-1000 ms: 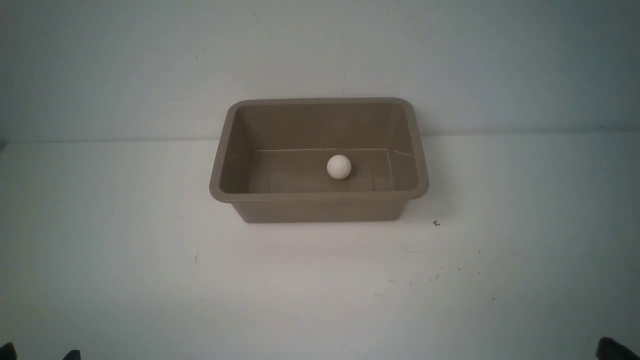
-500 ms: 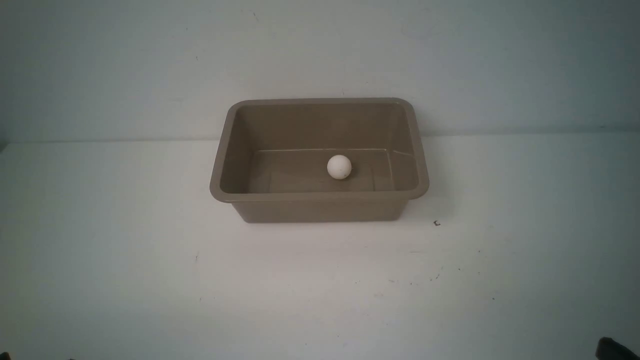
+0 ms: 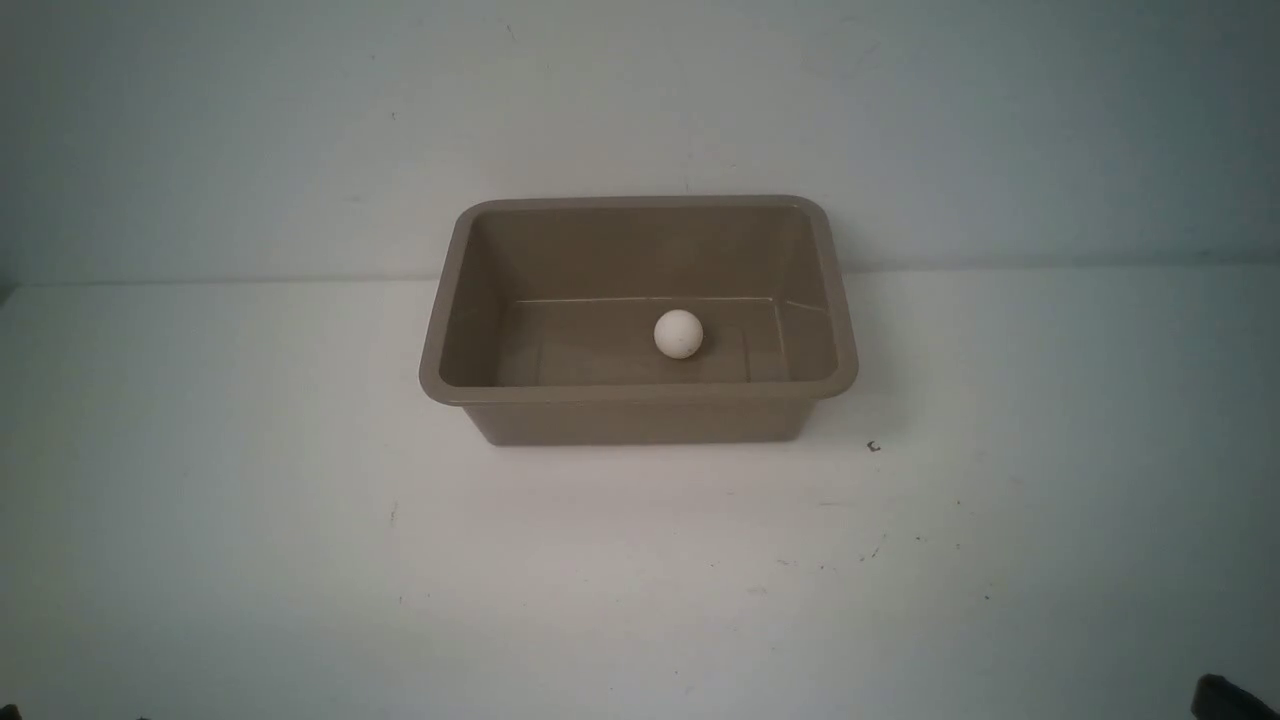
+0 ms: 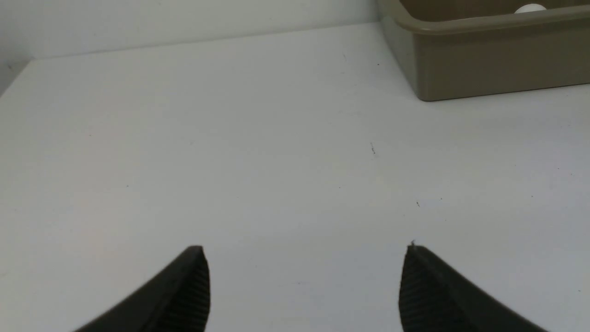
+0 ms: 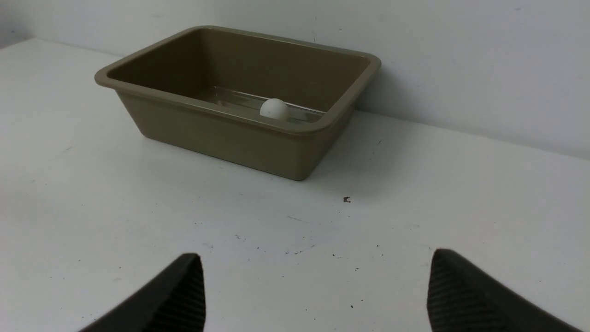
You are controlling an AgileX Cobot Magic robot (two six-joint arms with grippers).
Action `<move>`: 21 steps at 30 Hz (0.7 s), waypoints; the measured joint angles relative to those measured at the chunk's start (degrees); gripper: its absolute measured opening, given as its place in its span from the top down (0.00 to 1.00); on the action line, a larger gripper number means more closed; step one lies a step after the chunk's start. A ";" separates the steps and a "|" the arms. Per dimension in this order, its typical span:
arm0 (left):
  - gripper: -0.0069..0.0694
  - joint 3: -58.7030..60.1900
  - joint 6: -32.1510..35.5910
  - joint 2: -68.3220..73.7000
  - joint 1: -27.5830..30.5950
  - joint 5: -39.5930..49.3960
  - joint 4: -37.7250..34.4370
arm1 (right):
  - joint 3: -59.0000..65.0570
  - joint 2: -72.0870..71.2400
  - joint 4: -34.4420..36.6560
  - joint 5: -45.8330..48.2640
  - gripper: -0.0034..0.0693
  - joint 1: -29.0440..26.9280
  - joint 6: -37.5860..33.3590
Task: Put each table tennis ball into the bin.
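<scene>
The taupe bin (image 3: 640, 395) stands at the back middle of the white table, against the wall. One white table tennis ball (image 3: 678, 333) lies on its floor, right of centre; it also shows in the right wrist view (image 5: 274, 109), and its top peeks over the rim in the left wrist view (image 4: 530, 8). The other ball is out of view. My left gripper (image 4: 304, 251) is open and empty over bare table, near and left of the bin (image 4: 484, 69). My right gripper (image 5: 315, 258) is open and empty, near and right of the bin (image 5: 221, 133); one fingertip (image 3: 1230, 697) shows at the front view's bottom right.
The table is white with small dark specks, and a tiny dark scrap (image 3: 873, 446) lies just right of the bin's front corner. A pale wall runs behind the bin. The table's left edge shows at the far left.
The left gripper's fingertips, visible at the bottom left one second ago, have drawn back almost out of the front view. The ball and the bin have not moved.
</scene>
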 joint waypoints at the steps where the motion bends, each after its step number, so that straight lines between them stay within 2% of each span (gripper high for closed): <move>1: 0.26 0.00 0.00 0.00 0.00 0.00 0.00 | 0.00 0.00 0.00 0.00 0.14 0.00 0.00; 12: 0.26 0.00 0.00 0.00 0.00 0.00 0.00 | 0.00 0.00 -0.83 0.44 0.14 -0.31 -0.72; 15: 0.26 0.00 0.00 0.00 0.00 0.00 0.00 | 0.00 0.00 -3.24 1.37 0.14 -2.69 -1.06; 17: 0.26 0.00 0.00 0.00 0.00 0.00 0.00 | 0.06 0.00 -4.36 2.37 0.14 -8.36 -0.64; 18: 0.26 0.00 0.00 0.00 0.00 0.00 0.00 | 0.12 0.00 -4.36 2.37 0.14 -8.36 -0.55; 21: 0.26 0.00 0.00 0.00 0.00 0.00 0.00 | 1.74 -0.30 -4.72 -1.36 0.14 -12.37 0.08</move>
